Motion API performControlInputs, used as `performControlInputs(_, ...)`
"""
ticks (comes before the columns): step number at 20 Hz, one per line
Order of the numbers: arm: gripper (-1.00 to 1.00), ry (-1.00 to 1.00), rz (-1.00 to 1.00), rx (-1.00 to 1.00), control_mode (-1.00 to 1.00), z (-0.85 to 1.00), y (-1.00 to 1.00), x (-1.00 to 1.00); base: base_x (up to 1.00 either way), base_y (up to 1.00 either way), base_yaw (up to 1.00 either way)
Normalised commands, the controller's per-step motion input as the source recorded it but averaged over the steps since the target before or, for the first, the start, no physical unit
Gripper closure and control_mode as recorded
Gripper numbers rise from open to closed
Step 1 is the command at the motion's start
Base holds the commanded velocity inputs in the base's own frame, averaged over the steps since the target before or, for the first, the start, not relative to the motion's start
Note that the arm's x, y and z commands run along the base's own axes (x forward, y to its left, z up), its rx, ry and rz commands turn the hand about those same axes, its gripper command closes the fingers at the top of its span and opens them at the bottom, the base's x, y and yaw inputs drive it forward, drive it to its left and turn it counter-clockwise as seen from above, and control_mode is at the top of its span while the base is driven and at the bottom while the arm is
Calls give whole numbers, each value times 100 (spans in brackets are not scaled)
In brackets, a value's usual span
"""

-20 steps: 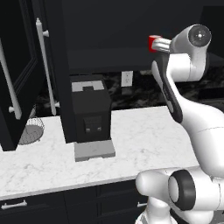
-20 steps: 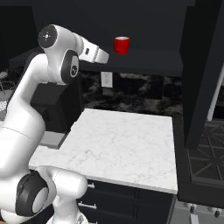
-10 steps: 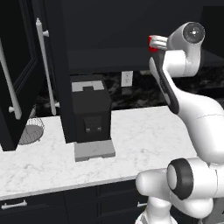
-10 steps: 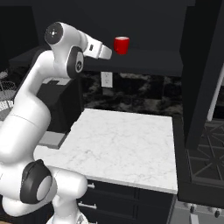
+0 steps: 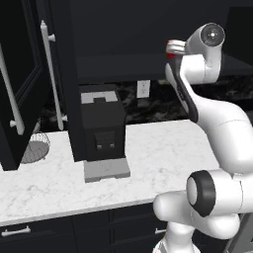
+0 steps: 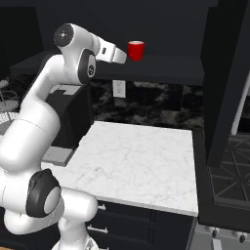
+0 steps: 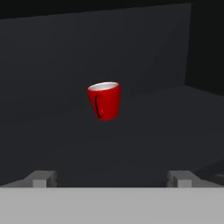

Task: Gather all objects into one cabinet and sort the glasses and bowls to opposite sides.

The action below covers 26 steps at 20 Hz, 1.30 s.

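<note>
No lettering to read anywhere; the red mug (image 7: 104,100) ahead of the hand looks blank, though it's small.

The arm is raised high from the base, bent at the elbow, with the forearm carried upward to a large rounded joint near the top. From that joint the hand is held out roughly level, pointed forward. The gripper (image 6: 123,56) is seen in the right base view at the end of the white hand; in the left base view it shows to the left of the wrist. In the hand view the fingertips (image 7: 43,178) are set wide apart, and nothing is held between them, as far as can be made out.
</note>
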Motion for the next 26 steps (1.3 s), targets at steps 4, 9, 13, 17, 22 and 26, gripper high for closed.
performControlInputs(4, -100, 8, 0, -3, -100, 0, 0, 19, 0, 0, 0)
performControlInputs(9, -100, 3, 0, -2, -100, 0, 0, 29, 0, 0, 0)
performControlInputs(13, -100, 0, 0, 0, -100, -4, 0, 26, 0, 0, 0)
performControlInputs(17, -100, 0, 0, 0, -100, -22, 0, 26, 0, 0, 0)
performControlInputs(22, -100, 0, 0, 0, -100, -11, 0, 29, 0, 0, 0)
performControlInputs(26, -100, 0, 0, 0, -100, 0, -4, 32, 0, 0, 0)
